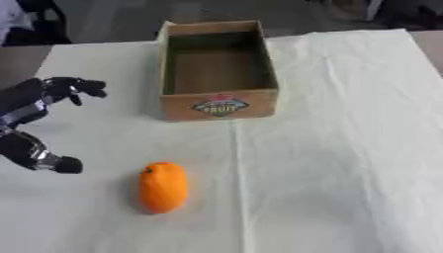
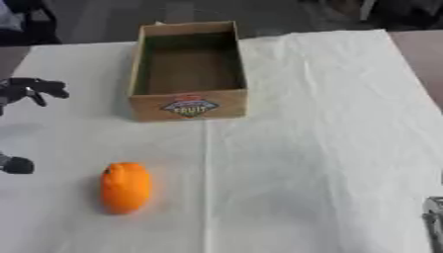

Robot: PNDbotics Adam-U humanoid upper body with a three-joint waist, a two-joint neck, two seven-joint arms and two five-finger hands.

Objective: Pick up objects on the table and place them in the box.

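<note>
An orange fruit (image 1: 162, 187) lies on the white tablecloth in front of the box. The cardboard box (image 1: 219, 105) stands upright and open at the back middle, with nothing in it and a printed label on its near wall. My left hand (image 1: 26, 112) hovers at the left edge, to the left of the fruit and apart from it. Its fingers (image 1: 79, 88) and thumb (image 1: 62, 164) are spread wide with nothing between them. Only a grey sliver of my right hand (image 2: 433, 217) shows at the lower right edge in the right eye view.
The white cloth (image 1: 346, 148) covers the table and is creased down the middle. Dark chairs and floor lie beyond the far edge. Bare cloth stretches to the right of the fruit and box.
</note>
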